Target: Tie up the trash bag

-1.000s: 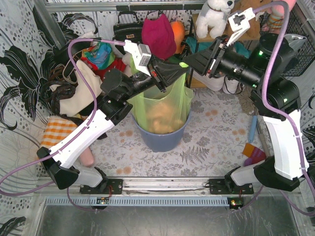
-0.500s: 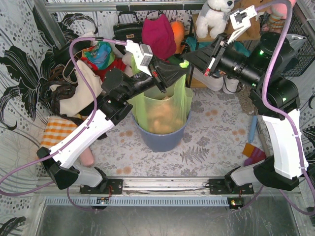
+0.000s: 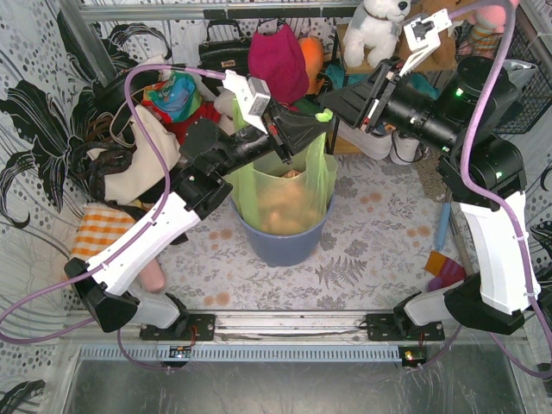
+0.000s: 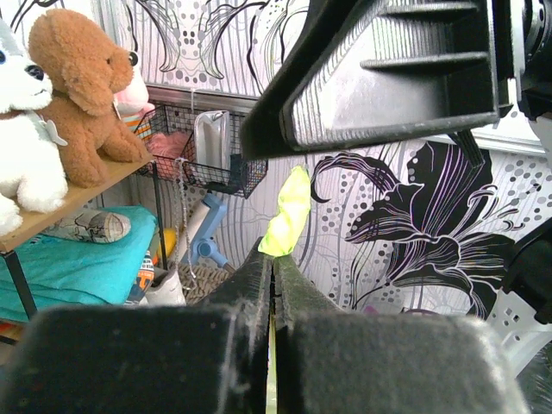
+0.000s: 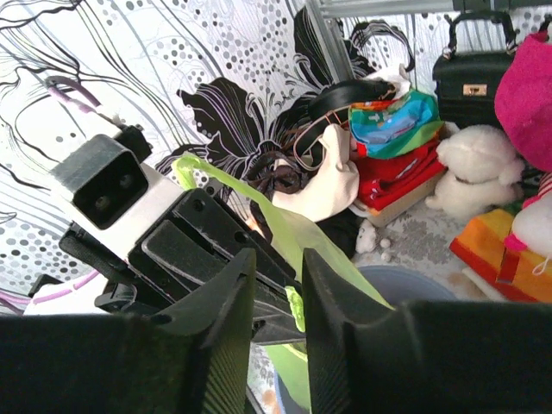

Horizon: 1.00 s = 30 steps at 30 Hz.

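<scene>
Trash bag (image 3: 280,194) sits in blue-grey bin (image 3: 285,246), mid surface (image 3: 371,250). I see left claw (image 4: 272,259) clamped on bag's raised top strip; right claw (image 5: 276,263) slightly apart, green film between its fingers.

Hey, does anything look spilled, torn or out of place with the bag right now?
Nothing visibly spilled or torn. The trash bag is stretched lopsidedly up out of the bin, pinched in the shut left gripper, with only a short tail poking past its fingers.
</scene>
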Each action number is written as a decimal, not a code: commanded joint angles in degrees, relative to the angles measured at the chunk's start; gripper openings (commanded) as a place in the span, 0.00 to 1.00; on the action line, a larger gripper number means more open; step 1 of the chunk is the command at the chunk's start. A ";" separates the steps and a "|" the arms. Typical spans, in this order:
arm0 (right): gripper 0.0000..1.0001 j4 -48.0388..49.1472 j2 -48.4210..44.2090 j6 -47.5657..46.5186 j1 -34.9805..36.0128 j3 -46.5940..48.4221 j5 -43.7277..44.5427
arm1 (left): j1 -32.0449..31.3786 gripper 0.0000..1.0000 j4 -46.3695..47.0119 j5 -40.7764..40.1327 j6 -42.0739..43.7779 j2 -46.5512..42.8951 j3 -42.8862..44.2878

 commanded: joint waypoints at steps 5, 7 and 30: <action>0.38 -6.37 -1.57 -1.35 0.00 1.18 -1.37 | 0.32 0.03 -1.11 -1.16 1.39 -0.12 3.36; 0.40 -6.78 -1.71 -1.68 0.04 0.83 -1.46 | 0.27 0.03 -1.01 -1.19 1.16 0.10 3.47; 0.00 -4.62 1.46 -1.98 0.00 5.72 -0.67 | 0.33 0.06 -1.39 0.98 0.36 0.41 3.28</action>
